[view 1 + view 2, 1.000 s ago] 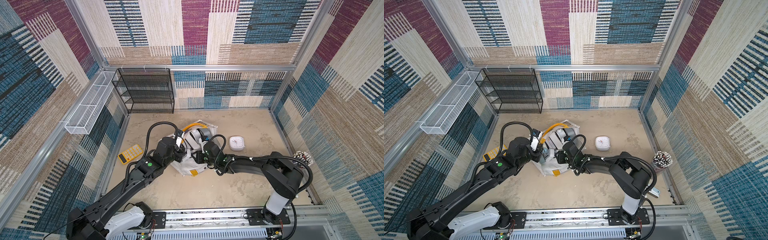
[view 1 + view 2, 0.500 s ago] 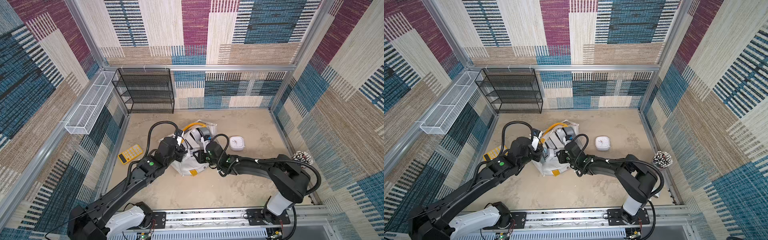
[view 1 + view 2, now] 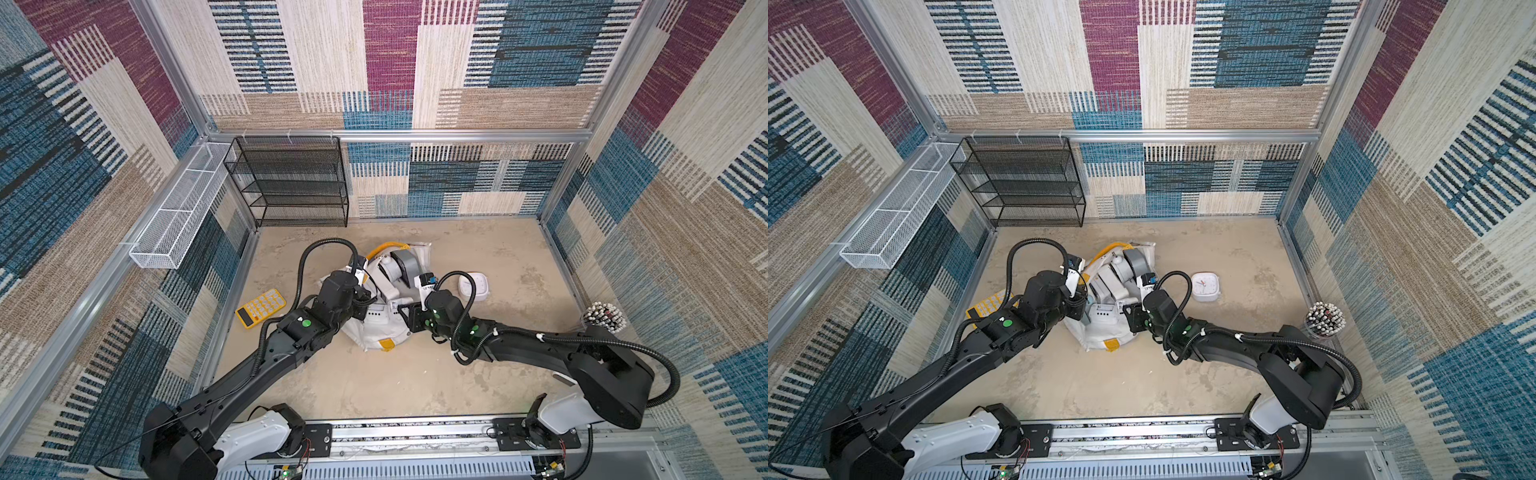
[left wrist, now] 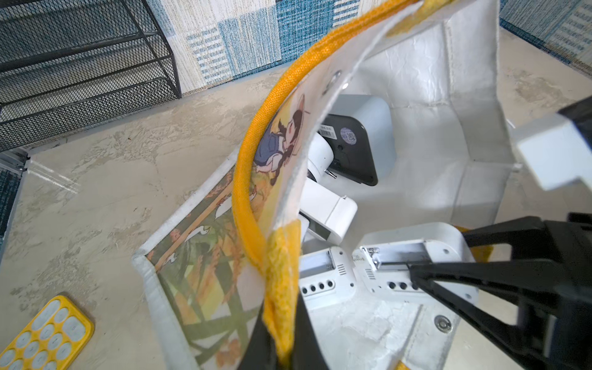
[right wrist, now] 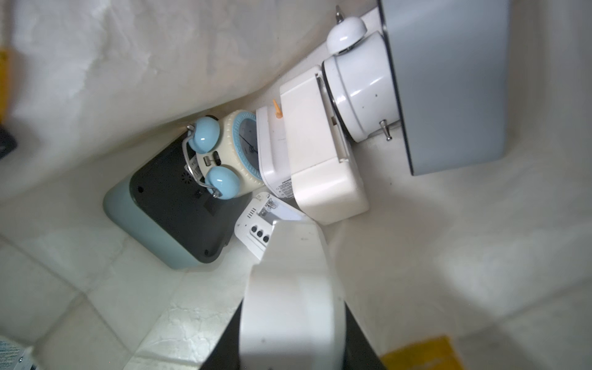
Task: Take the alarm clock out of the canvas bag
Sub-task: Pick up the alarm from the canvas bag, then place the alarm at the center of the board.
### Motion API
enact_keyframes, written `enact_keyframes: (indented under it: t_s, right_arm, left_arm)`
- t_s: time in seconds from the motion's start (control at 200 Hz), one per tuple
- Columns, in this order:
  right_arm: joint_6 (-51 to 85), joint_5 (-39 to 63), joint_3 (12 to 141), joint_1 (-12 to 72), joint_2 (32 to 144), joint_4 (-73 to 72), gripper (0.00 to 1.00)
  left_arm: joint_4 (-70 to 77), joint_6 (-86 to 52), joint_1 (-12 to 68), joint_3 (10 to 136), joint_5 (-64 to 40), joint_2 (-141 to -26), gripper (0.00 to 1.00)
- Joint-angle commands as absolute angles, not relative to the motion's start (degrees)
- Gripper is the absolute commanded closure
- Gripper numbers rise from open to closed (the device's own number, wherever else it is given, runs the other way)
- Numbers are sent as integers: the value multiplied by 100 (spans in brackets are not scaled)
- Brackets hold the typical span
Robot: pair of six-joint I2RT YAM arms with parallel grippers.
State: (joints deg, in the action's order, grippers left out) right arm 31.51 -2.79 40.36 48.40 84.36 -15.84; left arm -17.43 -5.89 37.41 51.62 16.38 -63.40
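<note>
White alarm clock stayed pinched in right claw just inside canvas bag mouth; right elbow had swung outward | left claw still pinched the bag's yellow handle | bag lay slumped on the surface, white lining exposed, printed side outward, other clocks inside

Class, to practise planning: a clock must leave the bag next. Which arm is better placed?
Right. The right pincer grips a white clock inside the canvas bag; the left pincer, shut on the yellow strap, holds the mouth open.
</note>
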Motion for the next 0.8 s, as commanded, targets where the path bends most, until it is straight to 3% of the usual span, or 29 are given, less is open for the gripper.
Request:
enact_keyframes:
  t_s: [0.0,0.521,0.791]
  right_arm:
    - [2887,-332,3783,4849,8152,-2224,72]
    - [2527,-855,2545,4800,6451,-2883,68]
    - [2820,-607,1933,4281,5465,-2951,66]
  left_arm:
    - [-1775,-747,3735,5186,1764,-6359,100]
    - [-1784,-765,3735,5127,1779,-6298,100]
    - [-1780,-772,3735,5077,1803,-6212,100]
